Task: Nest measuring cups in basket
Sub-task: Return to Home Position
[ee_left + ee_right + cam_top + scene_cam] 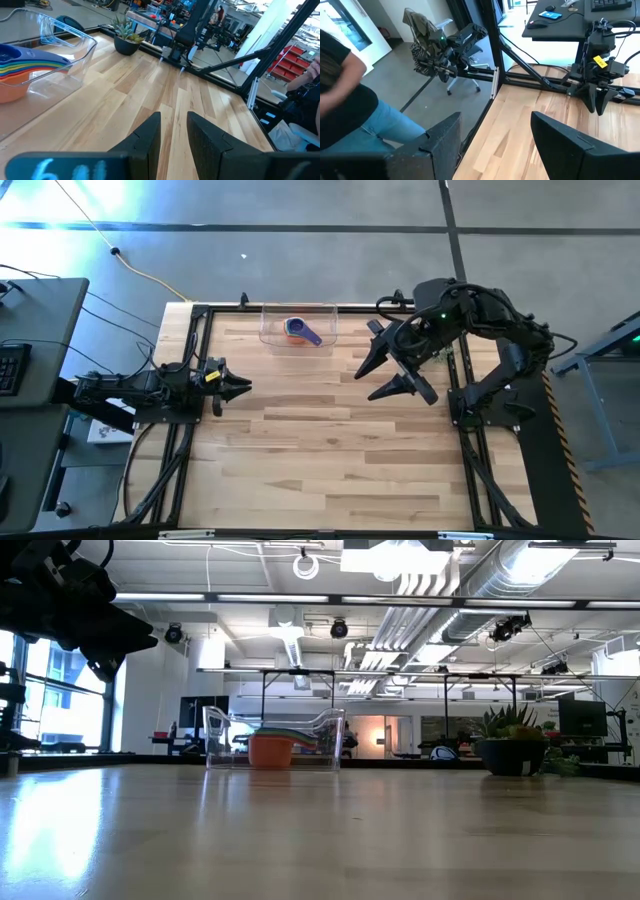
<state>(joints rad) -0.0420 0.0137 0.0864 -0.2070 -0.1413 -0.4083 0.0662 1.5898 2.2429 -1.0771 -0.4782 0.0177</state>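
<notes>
Black and two-fingered, the left gripper (238,386) lies low at the left edge of the pale wooden plank table (330,460). Its fingers (149,137) are parted by only a narrow slit and hold nothing. To its right, at the middle of the table's far edge, stands the small clear plastic rectangular basket (328,315). Inside it sits the nested stack of coloured plastic measuring cups (294,330), orange at the bottom with a blue handle on top. Farther right, the right gripper (375,380) hangs above the table near the basket, jaws spread wide and empty.

The nesting looks finished, so I judge the step in hand to be parking the arms. The left arm looks parked. The right arm needs to fold back toward its base at the right edge without brushing the basket wall.

The cups cannot be counted from above, and the left wrist view shows their layered rims but cuts the stack off. The small green plant in a dark pot (510,745) shows far right in the low view, but I cannot find it from above. A person in a dark top and blue jeans (355,115) stands beyond the table, only partly in frame.
</notes>
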